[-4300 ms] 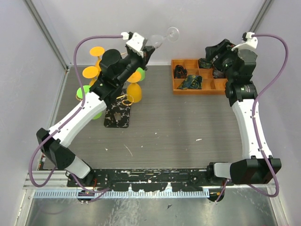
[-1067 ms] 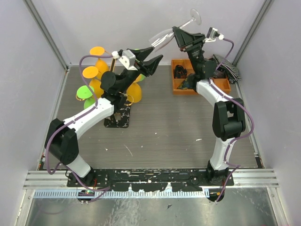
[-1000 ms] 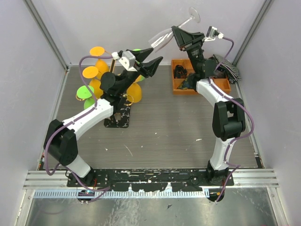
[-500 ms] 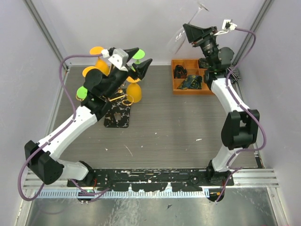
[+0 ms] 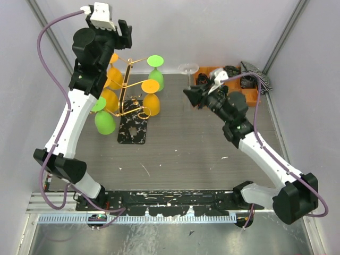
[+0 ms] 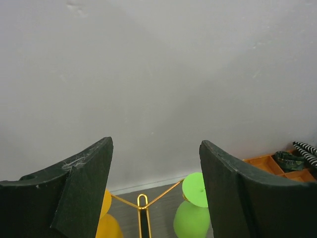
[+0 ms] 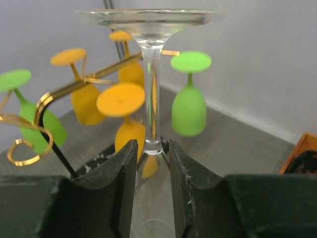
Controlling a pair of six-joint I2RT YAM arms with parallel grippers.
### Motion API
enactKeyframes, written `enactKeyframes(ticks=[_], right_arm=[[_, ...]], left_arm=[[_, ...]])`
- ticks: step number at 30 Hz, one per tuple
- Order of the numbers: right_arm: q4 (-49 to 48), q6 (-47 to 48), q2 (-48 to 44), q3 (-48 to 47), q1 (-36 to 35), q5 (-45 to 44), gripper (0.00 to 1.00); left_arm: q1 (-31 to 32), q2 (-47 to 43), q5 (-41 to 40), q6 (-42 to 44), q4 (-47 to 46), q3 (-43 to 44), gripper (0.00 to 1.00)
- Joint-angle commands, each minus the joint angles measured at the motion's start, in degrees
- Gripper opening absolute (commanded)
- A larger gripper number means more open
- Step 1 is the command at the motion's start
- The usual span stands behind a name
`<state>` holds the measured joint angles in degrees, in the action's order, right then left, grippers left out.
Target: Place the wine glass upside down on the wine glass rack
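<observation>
The right gripper (image 7: 151,148) was clamped on the upturned wine glass (image 7: 150,74) where stem meets bowl, just right of the rack (image 5: 126,87), a sensible hold for something light, slippery and breakable, while the left gripper (image 6: 154,148) hung open above.

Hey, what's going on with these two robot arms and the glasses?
The right end effector grips a clear wine glass by its stem, foot up, beside the gold rack. Orange and green glasses already hang upside down on it. The left end effector is open and empty, raised above the rack near the back wall. The clear glass is not hung yet.
</observation>
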<state>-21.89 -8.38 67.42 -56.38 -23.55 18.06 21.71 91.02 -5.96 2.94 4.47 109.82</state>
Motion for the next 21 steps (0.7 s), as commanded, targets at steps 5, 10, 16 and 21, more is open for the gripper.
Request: enactKeyframes(ticks=[5,10,16,21], right_arm=[[-8.6,9.4,-8.9,14.1,-10.4,-8.9,0.06],[-18.3,9.9,-10.1,22.0,-16.3,-12.5,0.06],[-24.2,10.2,-6.8,24.7,-22.5,-15.2,0.06],[-32.1,8.8,-1.2,25.0,-25.5,-17.7,0.06]], left_arm=[[-4.5,3.6,-0.1,-7.6,2.8,3.4,0.77],[-4.5,3.9,-0.8,-7.3,1.3,2.0,0.77],[-4.5,3.4,-2.1,-6.4,-1.9,-1.0,0.77],[-4.6,3.3,-2.7,-6.3,-2.7,-2.1,0.78]])
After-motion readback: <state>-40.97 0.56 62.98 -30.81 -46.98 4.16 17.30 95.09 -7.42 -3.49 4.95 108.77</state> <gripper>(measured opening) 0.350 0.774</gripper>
